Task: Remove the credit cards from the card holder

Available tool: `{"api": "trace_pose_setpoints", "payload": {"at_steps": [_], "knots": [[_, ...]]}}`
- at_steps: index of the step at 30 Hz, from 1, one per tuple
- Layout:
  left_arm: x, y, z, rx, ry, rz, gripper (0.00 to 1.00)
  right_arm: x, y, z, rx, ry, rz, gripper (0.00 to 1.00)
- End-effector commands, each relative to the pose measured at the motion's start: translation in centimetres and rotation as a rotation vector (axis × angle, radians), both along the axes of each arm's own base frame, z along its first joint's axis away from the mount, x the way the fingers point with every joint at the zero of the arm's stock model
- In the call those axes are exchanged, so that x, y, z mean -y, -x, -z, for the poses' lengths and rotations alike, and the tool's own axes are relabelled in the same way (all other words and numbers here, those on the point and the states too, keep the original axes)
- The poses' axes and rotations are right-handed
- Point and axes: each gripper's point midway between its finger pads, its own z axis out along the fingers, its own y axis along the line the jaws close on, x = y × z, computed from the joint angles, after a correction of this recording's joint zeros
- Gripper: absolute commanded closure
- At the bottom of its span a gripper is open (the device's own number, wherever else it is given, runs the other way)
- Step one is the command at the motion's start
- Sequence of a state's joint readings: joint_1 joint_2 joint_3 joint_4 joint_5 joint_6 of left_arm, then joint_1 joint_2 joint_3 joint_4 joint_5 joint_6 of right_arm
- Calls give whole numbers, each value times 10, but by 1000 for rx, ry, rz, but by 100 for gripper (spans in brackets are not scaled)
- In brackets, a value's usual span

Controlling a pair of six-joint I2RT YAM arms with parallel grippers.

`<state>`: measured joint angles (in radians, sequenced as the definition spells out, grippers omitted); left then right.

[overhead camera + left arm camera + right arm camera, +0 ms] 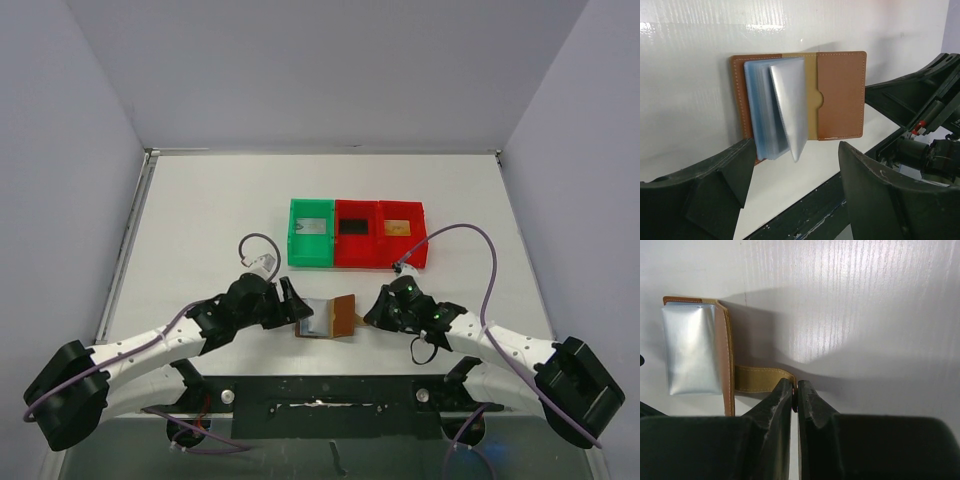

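Bright, even light from overhead. Far beyond the left fingers (880, 200), glare streaks the white table (690, 75); just past them, the card holder (840, 95) has its clear sleeves soft-edged. A broad soft shadow spreads just ahead of the right fingers (772, 410), which loom dark, blurred.

1. Card holder (840, 95): lower-left corner hidden behind a finger of the left pincer (795, 162).
2. Its clear sleeves (785, 110): blurred, contents cannot be told.
3. Flap (760, 379): end hidden between the closed fingers of the right pincer (796, 388).
4. Both pincers cut off at the wrist views' lower edge.
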<state>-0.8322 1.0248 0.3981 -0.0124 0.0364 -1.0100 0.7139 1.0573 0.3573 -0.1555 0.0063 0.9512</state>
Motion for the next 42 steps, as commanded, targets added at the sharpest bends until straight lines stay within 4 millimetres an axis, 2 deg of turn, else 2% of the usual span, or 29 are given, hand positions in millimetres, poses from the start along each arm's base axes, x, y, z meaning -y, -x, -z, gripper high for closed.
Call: {"api": "trace_pose_setpoints", "payload": {"at_steps": [1,9,19,33,42], "knots": [[27,-9,-37,71,116,50,36,-9,-8,-5,20,-54,18,99],[27,-5,-28,31,121,30,37,-8,-9,-3,20,-42,21,99],[37,-2,-22,-8,210,8,38,-7,-10,1,14,-28,23,99],[43,1,-4,-47,161,20,40,-7,-10,-1,16,-34,27,99],[36,-1,-10,-21,109,0,40,-7,-10,-1,17,-34,29,99]]}}
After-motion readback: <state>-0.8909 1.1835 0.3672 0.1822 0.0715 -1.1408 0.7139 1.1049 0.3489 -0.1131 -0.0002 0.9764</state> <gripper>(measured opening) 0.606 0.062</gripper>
